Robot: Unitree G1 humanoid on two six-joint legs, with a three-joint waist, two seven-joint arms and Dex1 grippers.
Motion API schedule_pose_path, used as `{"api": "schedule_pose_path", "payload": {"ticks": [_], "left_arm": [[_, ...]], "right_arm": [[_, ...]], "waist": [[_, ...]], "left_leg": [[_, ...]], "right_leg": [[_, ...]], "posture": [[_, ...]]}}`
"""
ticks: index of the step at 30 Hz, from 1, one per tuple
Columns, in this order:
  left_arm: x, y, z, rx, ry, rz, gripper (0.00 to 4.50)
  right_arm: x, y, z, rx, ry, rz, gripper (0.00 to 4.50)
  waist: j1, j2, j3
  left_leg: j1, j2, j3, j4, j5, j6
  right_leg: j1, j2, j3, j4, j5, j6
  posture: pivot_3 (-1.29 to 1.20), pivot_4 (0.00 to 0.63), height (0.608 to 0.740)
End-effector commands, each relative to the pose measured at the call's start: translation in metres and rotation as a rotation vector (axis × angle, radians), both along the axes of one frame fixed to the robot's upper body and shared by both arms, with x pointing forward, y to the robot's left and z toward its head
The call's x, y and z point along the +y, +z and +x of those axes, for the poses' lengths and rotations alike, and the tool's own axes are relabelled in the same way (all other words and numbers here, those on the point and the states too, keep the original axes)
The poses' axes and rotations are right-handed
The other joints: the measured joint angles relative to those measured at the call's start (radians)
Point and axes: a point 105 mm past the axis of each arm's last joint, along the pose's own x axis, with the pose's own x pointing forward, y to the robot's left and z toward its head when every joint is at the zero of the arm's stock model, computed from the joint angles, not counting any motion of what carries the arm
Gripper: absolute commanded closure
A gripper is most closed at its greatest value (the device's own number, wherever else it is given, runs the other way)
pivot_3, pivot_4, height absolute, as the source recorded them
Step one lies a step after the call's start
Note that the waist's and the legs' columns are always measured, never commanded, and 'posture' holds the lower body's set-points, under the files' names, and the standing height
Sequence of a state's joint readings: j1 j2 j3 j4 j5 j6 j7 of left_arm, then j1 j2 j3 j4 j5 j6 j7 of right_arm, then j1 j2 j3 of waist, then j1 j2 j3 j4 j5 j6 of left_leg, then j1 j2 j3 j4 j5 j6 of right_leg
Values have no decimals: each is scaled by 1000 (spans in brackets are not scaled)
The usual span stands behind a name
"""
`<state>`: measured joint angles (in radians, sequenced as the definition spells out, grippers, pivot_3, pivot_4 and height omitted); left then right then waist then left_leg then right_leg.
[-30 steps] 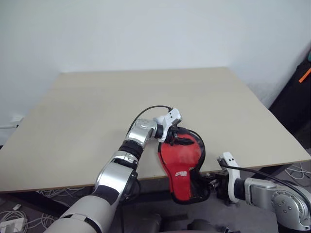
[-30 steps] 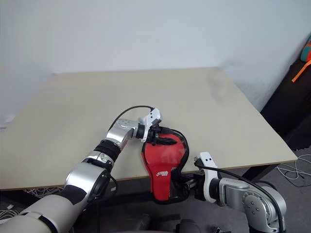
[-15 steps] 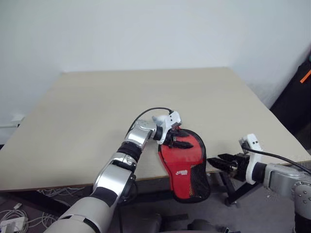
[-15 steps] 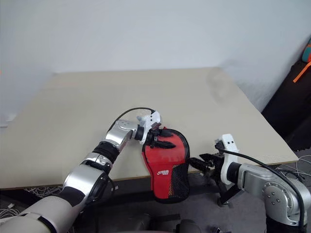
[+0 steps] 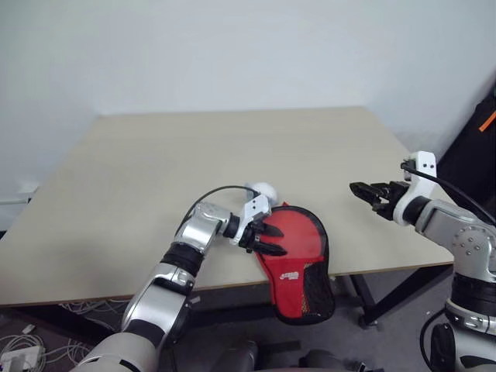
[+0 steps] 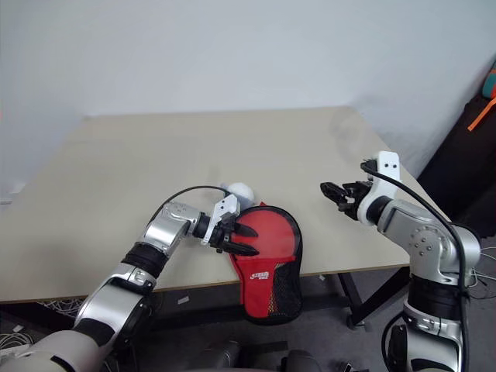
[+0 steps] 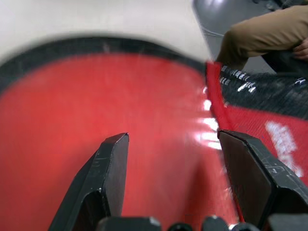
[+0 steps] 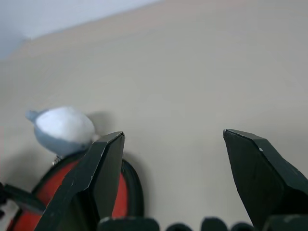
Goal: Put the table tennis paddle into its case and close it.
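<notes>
The right gripper (image 5: 363,188) has let go of the case (image 5: 298,256) and lifted away, jaws apart. The left gripper (image 5: 267,234), jaws apart, pins it at the bench (image 5: 116,194) edge, zipping apparently finished.

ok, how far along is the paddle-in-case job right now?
No loose paddle is visible on the table, so it is probably inside the case, though that cannot be confirmed. The case lies at the near edge, its mesh end hanging off. In hand: the left gripper rests open on the red face, gripping nothing; the right gripper hovers open above the table. Left: whether the zip is shut cannot be told.
</notes>
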<state>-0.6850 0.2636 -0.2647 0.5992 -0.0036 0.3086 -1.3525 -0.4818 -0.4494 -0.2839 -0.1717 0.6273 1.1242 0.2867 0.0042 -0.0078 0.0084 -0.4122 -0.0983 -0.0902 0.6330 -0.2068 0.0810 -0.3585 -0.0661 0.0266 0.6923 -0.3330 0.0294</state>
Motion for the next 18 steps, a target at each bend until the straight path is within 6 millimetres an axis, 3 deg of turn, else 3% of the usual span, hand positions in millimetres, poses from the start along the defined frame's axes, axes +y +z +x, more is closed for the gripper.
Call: {"api": "schedule_pose_path", "payload": {"ticks": [1, 7, 10, 14, 18], "left_arm": [[1, -4, -8, -23, -6, 36, 1379], [15, -29, -8, -42, 91, 160, 1379], [20, -30, -15, -26, 88, 160, 1379], [35, -29, -20, 7, 115, 157, 1379], [49, -30, -27, 26, 116, 166, 1379]], "right_arm": [[16, 20, 15, -73, 40, 12, 946], [59, 26, 33, -69, 163, 63, 946], [79, 27, 40, -61, 213, 79, 946], [112, 21, 45, -22, 306, 102, 21], [133, 14, 47, 21, 359, 129, 21]], "waist": [[-1, 0, 0], [-1, 2, -1], [-5, 3, -2], [-11, 4, -2], [-27, 5, -2]], "left_leg": [[0, 0, 0, 0, 0, 0], [1, 0, 0, 0, 0, -1], [2, 0, 0, -1, 0, -1], [3, 0, 0, -3, 1, -2], [3, 0, 0, -4, 2, -5]], "right_leg": [[0, 0, 0, 0, 0, 0], [1, 0, 0, 0, 0, 0], [0, 1, 1, 0, 0, 0], [0, 1, 1, 0, 0, 0], [0, 1, 1, 0, 0, 0]], "posture": [[0, 0, 740], [0, 0, 740], [0, 0, 740], [0, 0, 740], [0, 0, 740]]}}
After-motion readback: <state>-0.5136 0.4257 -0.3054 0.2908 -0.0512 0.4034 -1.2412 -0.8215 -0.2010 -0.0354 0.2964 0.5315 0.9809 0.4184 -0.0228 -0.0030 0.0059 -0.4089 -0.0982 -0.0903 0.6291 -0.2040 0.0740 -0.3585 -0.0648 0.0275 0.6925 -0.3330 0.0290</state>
